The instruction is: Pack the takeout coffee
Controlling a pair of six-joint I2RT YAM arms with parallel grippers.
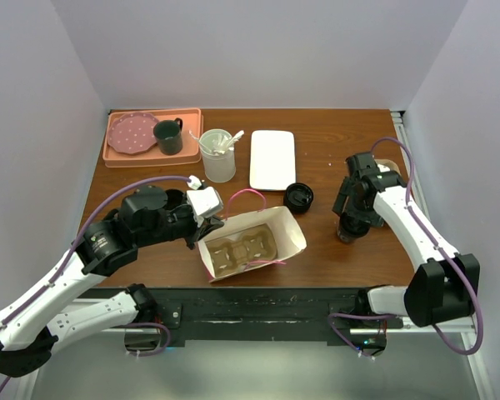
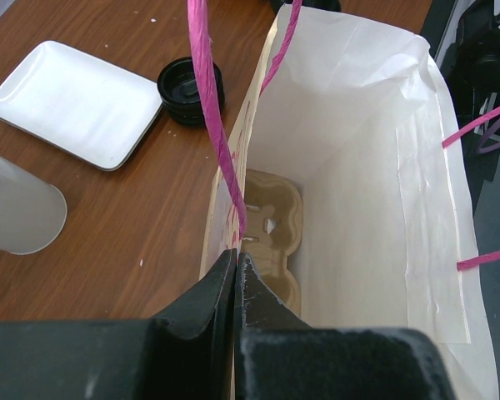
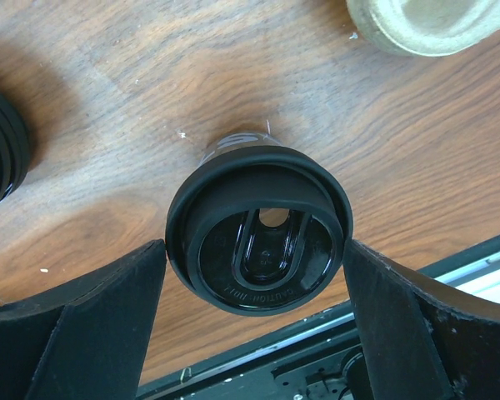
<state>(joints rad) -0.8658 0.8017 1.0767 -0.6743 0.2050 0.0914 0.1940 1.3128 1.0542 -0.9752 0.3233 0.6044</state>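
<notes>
Wooden table (image 1: 333, 250) rundown
Orange tray (image 1: 150, 162) in the far-left corner, clear cup (image 1: 218, 158) and white plate (image 1: 272, 158) toward the far edge, black lid (image 1: 299, 197) mid-table, paper bag (image 1: 287, 233) by the near edge, coffee cup (image 3: 258, 242) right.

A coffee cup (image 3: 233, 142) with a black lid (image 3: 258, 287) stands on the brown table (image 3: 133, 75). The right gripper (image 3: 257, 250) is spread wide, one finger just beside each side of the lid. A black ridged thing (image 3: 0, 150) sits at the left edge.
</notes>
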